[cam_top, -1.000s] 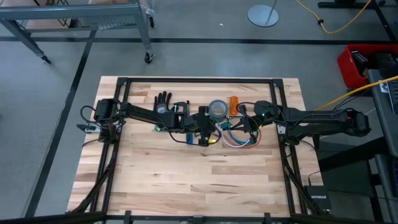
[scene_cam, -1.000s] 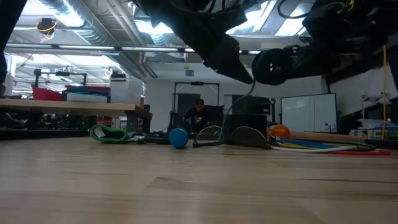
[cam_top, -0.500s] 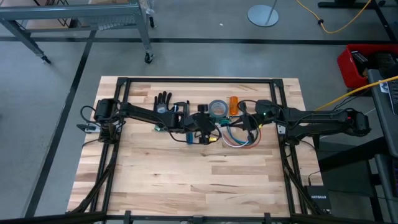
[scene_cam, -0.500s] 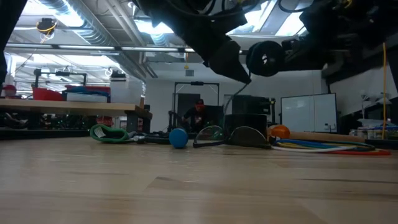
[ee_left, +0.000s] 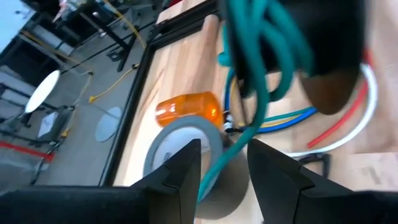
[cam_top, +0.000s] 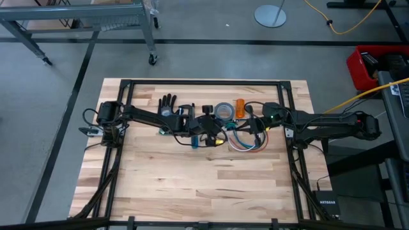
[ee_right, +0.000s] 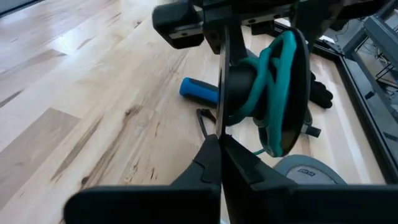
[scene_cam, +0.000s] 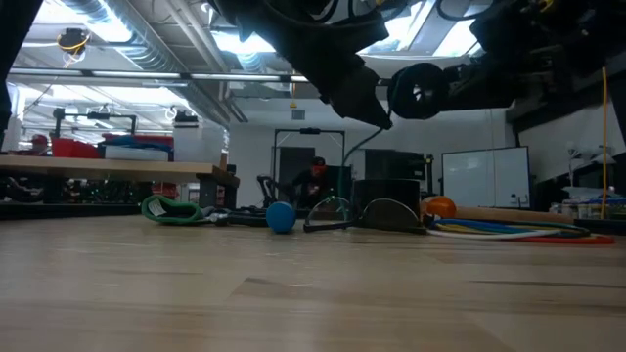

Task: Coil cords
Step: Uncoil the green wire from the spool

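The cords (cam_top: 246,142) lie as a loose white, blue and red ring on the table right of centre, and also show in the low view (scene_cam: 518,232) and the left wrist view (ee_left: 348,118). A teal cord (cam_top: 231,128) is looped between the two arms, wound around a dark spool. My left gripper (cam_top: 217,133) hovers left of the ring and is open (ee_left: 224,168). The teal cord runs through its gap; I cannot tell whether they touch. My right gripper (cam_top: 246,126) hovers over the ring's far left part, shut (ee_right: 221,146) on the thin rim of the dark spool. My right gripper pinches the edge of the spool between its two closed fingers, coming level from the table's right. The teal cord runs from the spool to my left gripper, clear of the table.
A grey tape roll (cam_top: 223,112) and an orange piece (cam_top: 239,105) lie just beyond the grippers. A black glove (cam_top: 167,102) and a blue-handled tool (ee_right: 199,89) lie under my left arm. A black frame (cam_top: 204,82) rims the table. Bare wood lies toward the near edge.
My right gripper has gone a little toward the table's left, closer to my left gripper, and slightly up. The ring of cords has stayed on the table.
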Controlling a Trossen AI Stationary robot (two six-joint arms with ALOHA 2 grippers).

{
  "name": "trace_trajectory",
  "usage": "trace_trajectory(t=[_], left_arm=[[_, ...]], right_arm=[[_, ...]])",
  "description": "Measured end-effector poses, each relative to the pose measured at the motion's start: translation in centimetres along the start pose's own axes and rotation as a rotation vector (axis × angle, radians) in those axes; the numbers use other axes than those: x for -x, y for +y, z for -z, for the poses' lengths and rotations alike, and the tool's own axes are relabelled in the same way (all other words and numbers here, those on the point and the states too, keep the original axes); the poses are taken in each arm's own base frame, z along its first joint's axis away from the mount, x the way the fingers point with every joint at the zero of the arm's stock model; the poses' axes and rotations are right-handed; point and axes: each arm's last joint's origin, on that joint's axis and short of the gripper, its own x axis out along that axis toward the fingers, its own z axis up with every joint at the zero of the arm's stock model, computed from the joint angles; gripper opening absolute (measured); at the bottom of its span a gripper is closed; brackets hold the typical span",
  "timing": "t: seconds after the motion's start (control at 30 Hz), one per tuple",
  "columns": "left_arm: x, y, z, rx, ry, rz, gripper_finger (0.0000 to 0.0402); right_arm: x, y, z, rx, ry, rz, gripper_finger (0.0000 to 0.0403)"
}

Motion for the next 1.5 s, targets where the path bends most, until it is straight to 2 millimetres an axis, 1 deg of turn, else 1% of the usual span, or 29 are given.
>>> trace_trajectory(t=[0.1, 0.17, 0.27, 0.33, 0.5, 0.7, 0.77, 0.87, 0.93, 1.07, 1.23, 1.37, 1.5], left_arm=[[0.0, -0.1, 0.0, 0.000, -0.010, 0.026, 0.0094], [0.0, -0.1, 0.0, -0.002, -0.010, 0.028, 0.0070], [0.0, -0.1, 0.0, -0.004, -0.010, 0.027, 0.0022], [0.0, -0.1, 0.0, -0.003, -0.007, 0.027, 0.0008], [0.4, 0.2, 0.0, -0.035, 0.017, -0.010, 0.0005], [1.8, 1.4, -1.1, -0.039, -0.032, -0.036, 0.0003], [2.1, 1.7, -1.6, -0.022, -0.074, -0.043, 0.0003], [2.3, 1.9, -2.4, -0.023, -0.183, 0.025, 0.0002], [2.2, 2.1, -2.6, -0.047, -0.226, 0.044, 0.0002], [1.9, 2.9, -2.5, -0.067, -0.233, 0.025, 0.0002], [1.3, 3.9, -2.0, -0.006, -0.249, 0.066, 0.0001], [1.0, 3.9, -1.4, 0.030, -0.195, 0.096, 0.0001], [0.9, 3.4, -0.7, 0.045, -0.115, 0.134, 0.0001]], right_arm=[[0.0, 0.0, -0.1, 0.003, -0.008, 0.004, 0.0000], [0.0, -0.1, -0.2, 0.004, -0.018, 0.009, 0.0000], [0.2, -0.1, -0.3, 0.007, -0.030, 0.015, 0.0000], [0.4, -0.1, -0.4, 0.009, -0.034, 0.017, 0.0000], [1.3, 0.1, -0.7, -0.037, -0.054, 0.026, 0.0000], [2.1, 0.6, -0.2, -0.122, 0.003, -0.002, 0.0000], [2.1, 0.7, -0.2, -0.141, 0.006, -0.012, 0.0000], [1.8, 0.8, -0.2, -0.158, -0.015, -0.074, 0.0000], [1.6, 0.8, -0.3, -0.159, -0.036, -0.115, 0.0000], [1.0, 0.7, -0.6, -0.143, -0.098, -0.171, 0.0000], [1.0, 0.0, -2.2, -0.063, -0.274, -0.162, 0.0000], [1.4, -0.3, -3.1, -0.018, -0.359, -0.104, 0.0000], [2.1, -0.5, -3.3, -0.025, -0.343, 0.001, 0.0000]])
